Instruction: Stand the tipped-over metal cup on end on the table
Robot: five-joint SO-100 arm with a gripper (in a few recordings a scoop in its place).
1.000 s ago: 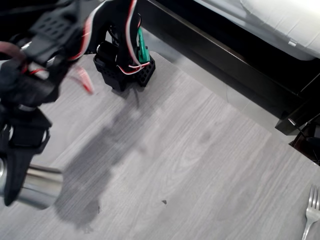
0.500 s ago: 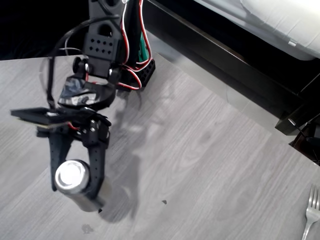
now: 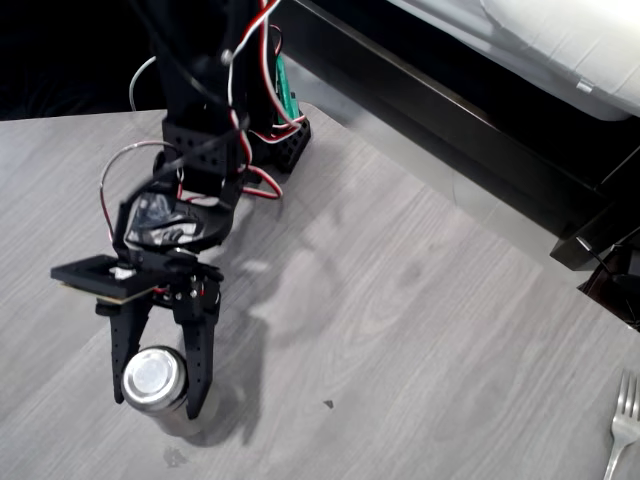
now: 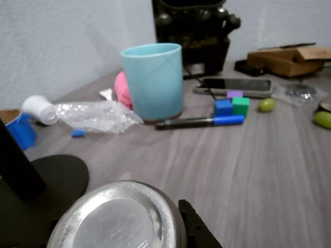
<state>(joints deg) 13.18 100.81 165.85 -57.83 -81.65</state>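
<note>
The tool (image 3: 158, 385) grips the metal cup (image 3: 153, 376) near the table's (image 3: 400, 320) left edge; cup's long axis stands vertical, base up.

On the table (image 3: 400, 300) there are one metal cup (image 3: 153, 378), one fork (image 3: 622, 425), one blue cup (image 4: 153, 80), one pen (image 4: 199, 122), one phone (image 4: 235, 85), and three small blocks (image 4: 231, 105).

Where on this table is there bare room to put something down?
In the overhead view the table lies bare from the gripper and the metal cup across to the fork at the right edge. In the wrist view it is crowded around the light blue cup, marker and blocks.
</note>
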